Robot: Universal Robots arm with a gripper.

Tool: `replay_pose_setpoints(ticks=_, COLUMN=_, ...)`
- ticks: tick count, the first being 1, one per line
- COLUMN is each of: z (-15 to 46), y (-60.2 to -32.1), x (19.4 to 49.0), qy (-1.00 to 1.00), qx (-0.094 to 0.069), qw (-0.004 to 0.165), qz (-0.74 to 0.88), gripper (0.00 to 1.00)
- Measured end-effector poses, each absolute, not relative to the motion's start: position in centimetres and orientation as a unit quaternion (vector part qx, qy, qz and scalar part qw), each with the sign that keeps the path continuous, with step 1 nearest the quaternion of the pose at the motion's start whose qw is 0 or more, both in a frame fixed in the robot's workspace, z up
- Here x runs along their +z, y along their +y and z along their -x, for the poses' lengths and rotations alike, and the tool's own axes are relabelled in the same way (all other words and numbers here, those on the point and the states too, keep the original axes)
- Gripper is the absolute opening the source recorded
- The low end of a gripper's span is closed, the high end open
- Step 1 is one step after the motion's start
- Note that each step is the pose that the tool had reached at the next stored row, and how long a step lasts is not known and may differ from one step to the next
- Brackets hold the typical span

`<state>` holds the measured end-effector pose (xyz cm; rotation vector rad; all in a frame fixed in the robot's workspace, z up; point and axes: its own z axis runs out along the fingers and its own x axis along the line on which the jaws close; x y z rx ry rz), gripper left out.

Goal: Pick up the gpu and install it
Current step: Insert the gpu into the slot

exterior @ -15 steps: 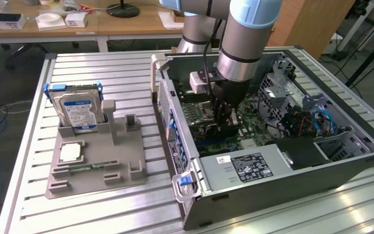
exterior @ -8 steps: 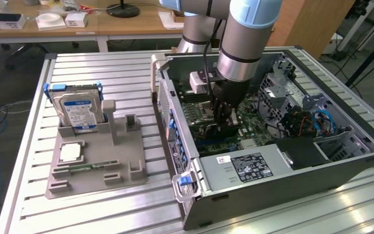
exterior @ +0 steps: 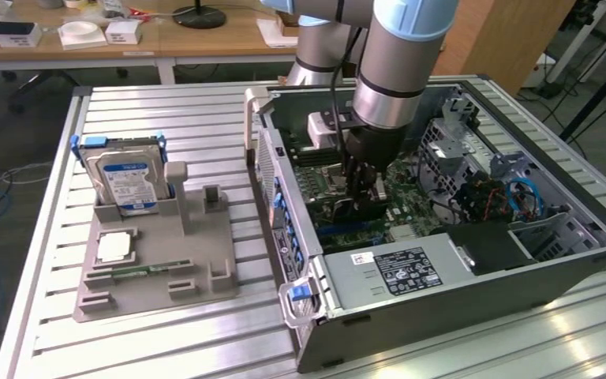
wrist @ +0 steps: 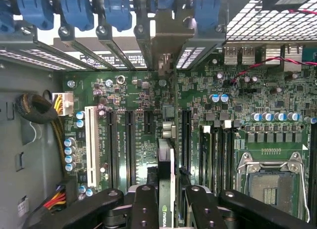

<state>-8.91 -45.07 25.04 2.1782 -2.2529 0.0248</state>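
Wrist view shows the gripper (wrist: 166,199) clenched on the gpu (wrist: 167,155), held edge-on above the green motherboard (wrist: 124,90) among its expansion slots. Exterior view has the arm reaching down into the open computer case (exterior: 555,268), while a hard drive (exterior: 126,180) stands in the grey holder (exterior: 155,268) on the exterior view's left.

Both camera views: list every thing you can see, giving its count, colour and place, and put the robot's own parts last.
Computer case: one, dark grey, open, on the table.
Motherboard: one, green, inside the case.
Gpu: one, green-edged card, upright over the motherboard's slots, between the gripper's fingers.
Hard drive: one, silver with blue-white label, upright in the grey holder.
Holder: one, grey, on the exterior view's left.
Table: one, slatted aluminium.
Gripper: one, black, closed on the gpu.
Arm: one, grey and light blue, reaching into the case.
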Motion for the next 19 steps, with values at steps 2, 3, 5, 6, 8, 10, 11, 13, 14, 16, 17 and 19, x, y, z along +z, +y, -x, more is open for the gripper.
replay_pose_setpoints(ticks=2, z=8.90, y=-45.16, x=25.04, qy=-0.719, qx=0.008, qw=0.004, qz=-0.695, gripper=0.26)
replay_pose_setpoints(ticks=3, z=8.91, y=-45.20, x=25.05, qy=-0.719, qx=0.008, qw=0.004, qz=-0.695, gripper=0.26)
replay_pose_setpoints(ticks=5, z=8.91, y=-45.23, x=25.04, qy=-0.719, qx=0.008, qw=0.004, qz=-0.695, gripper=0.26)
replay_pose_setpoints(ticks=6, z=8.91, y=-45.23, x=25.05, qy=-0.719, qx=0.008, qw=0.004, qz=-0.695, gripper=0.26)
replay_pose_setpoints(ticks=8, z=8.91, y=-45.23, x=25.04, qy=-0.719, qx=0.009, qw=0.005, qz=-0.695, gripper=0.26)
replay_pose_setpoints(ticks=10, z=8.90, y=-45.24, x=24.90, qy=-0.719, qx=0.009, qw=0.005, qz=-0.695, gripper=0.26)
replay_pose_setpoints(ticks=11, z=8.90, y=-45.23, x=24.83, qy=-0.719, qx=0.009, qw=0.005, qz=-0.695, gripper=0.26)
replay_pose_setpoints(ticks=13, z=8.91, y=-45.24, x=24.75, qy=-0.719, qx=0.009, qw=0.005, qz=-0.695, gripper=0.26)
replay_pose_setpoints(ticks=14, z=8.91, y=-45.24, x=24.72, qy=-0.719, qx=0.009, qw=0.005, qz=-0.695, gripper=0.26)
replay_pose_setpoints(ticks=16, z=8.91, y=-45.24, x=24.66, qy=-0.719, qx=0.009, qw=0.005, qz=-0.695, gripper=0.26)
replay_pose_setpoints(ticks=17, z=8.91, y=-45.24, x=24.65, qy=-0.719, qx=0.009, qw=0.005, qz=-0.695, gripper=0.26)
replay_pose_setpoints(ticks=19, z=8.91, y=-45.23, x=24.56, qy=-0.719, qx=0.009, qw=0.005, qz=-0.695, gripper=0.26)
